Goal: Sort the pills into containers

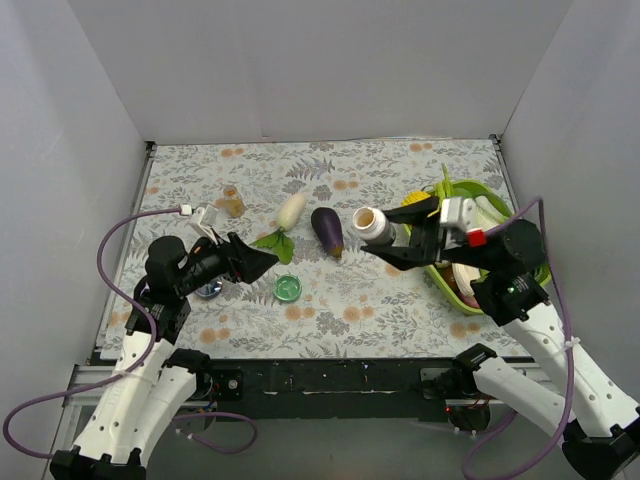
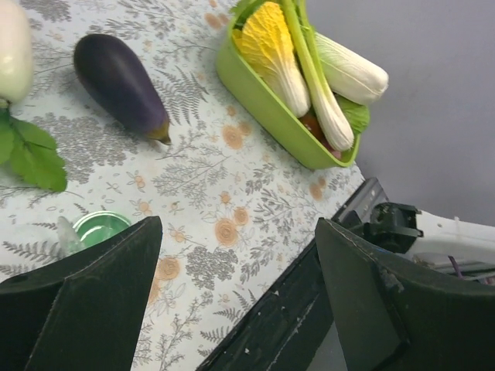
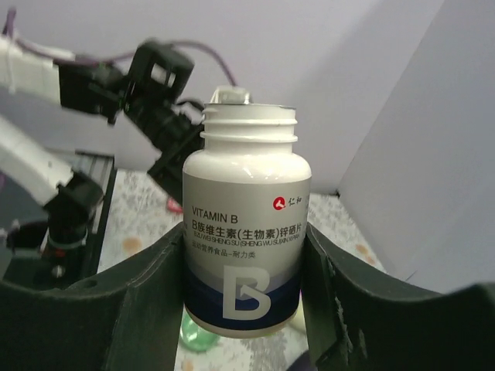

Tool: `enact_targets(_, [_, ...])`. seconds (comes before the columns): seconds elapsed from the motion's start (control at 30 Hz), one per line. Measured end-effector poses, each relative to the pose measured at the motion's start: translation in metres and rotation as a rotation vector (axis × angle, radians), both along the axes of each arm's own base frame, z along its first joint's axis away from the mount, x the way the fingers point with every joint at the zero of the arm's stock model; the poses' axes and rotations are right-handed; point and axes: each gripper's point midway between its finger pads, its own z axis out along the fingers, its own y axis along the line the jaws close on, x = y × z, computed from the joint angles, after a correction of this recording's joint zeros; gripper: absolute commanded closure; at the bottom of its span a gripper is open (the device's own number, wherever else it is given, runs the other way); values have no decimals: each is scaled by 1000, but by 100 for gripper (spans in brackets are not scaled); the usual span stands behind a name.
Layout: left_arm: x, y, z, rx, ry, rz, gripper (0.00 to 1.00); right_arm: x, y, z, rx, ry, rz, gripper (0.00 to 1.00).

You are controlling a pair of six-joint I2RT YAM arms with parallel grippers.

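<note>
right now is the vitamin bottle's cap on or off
Off. The vitamin bottle, clamped in the right gripper, shows bare neck threads and an open rim; the top view looks into its mouth.

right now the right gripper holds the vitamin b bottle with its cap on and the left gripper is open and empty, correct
Not the cap: the right wrist view shows the bottle uncapped, its threaded neck bare. The right gripper does hold it, and the left gripper is open and empty.

radish just left of eggplant, bottle right of that, veggie tray far right, dish in front of radish
</note>
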Motion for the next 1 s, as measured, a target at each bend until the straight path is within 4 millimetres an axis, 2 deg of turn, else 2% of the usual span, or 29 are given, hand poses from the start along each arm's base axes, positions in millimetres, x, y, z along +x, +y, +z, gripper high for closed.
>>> enact_targets(0.27, [31,19,-27,105,37,158,20,5,42,-166,-412,71,133,99])
enact_targets(0.37, [42,27,-38,160,42,199,20,-3,51,-215,-548,97,193,99])
enact_targets(0.5, [51,36,-46,218,24,242,20,-10,58,-265,-698,141,244,99])
enact_targets(0.57, [54,39,-45,232,1,259,20,-9,60,-285,-772,179,256,99])
enact_targets(0.7, [53,46,-53,247,-24,292,20,-3,65,-312,-876,227,258,99])
enact_targets(0.87, [54,54,-57,270,-37,336,20,3,72,-338,-971,282,260,99])
enact_targets(1.0, [59,65,-54,285,-50,402,19,15,81,-350,-1026,313,249,99])
